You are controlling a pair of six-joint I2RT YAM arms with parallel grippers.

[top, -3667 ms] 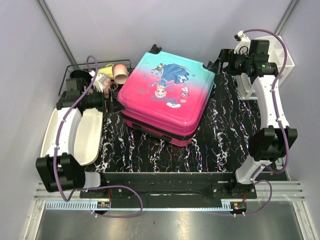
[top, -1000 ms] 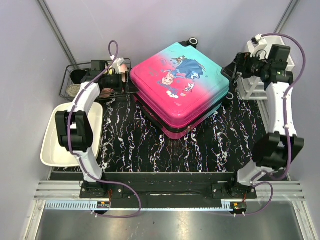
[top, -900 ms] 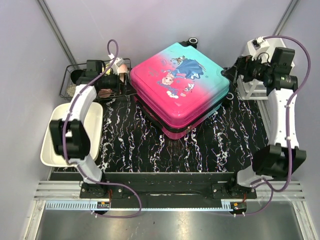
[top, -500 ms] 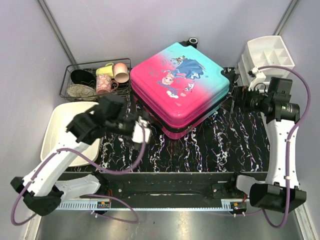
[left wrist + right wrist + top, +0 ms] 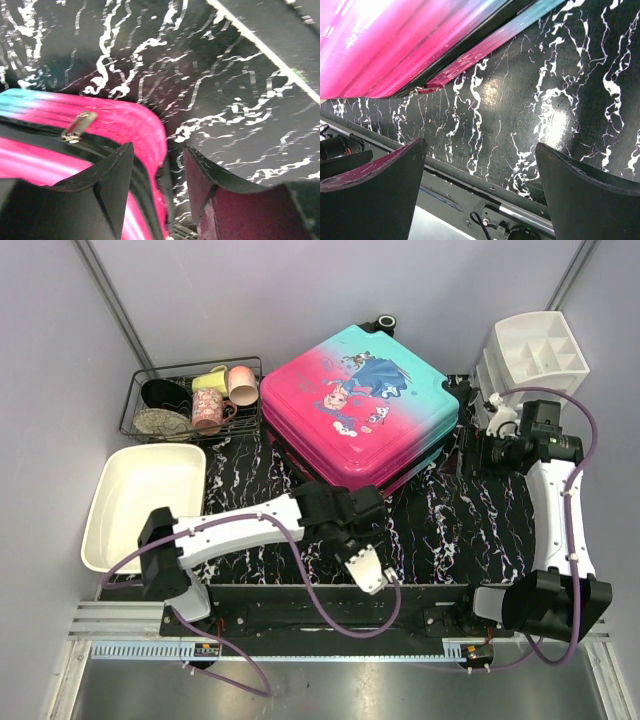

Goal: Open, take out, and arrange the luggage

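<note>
Marbled table (image 5: 440, 530) bears luggage (image 5: 350, 410), near corner at left claw (image 5: 157, 150).

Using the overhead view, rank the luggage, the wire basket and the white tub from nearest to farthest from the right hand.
Measured from the right hand:
1. Luggage: just to its left, nearest.
2. Wire basket: back left corner, well beyond the luggage.
3. White tub: left edge of the table, farthest.

At the far-left corner of the black marbled worktop (image 5: 440, 530), a wire basket (image 5: 240, 418) holds a yellow cup (image 5: 210, 380), a pink cup (image 5: 241, 385), a patterned mug (image 5: 207, 408) and two bowls (one dark, one speckled). A white tub (image 5: 140, 500) lies at the left edge, and a white organizer (image 5: 535, 345) stands at the far-right corner.
</note>
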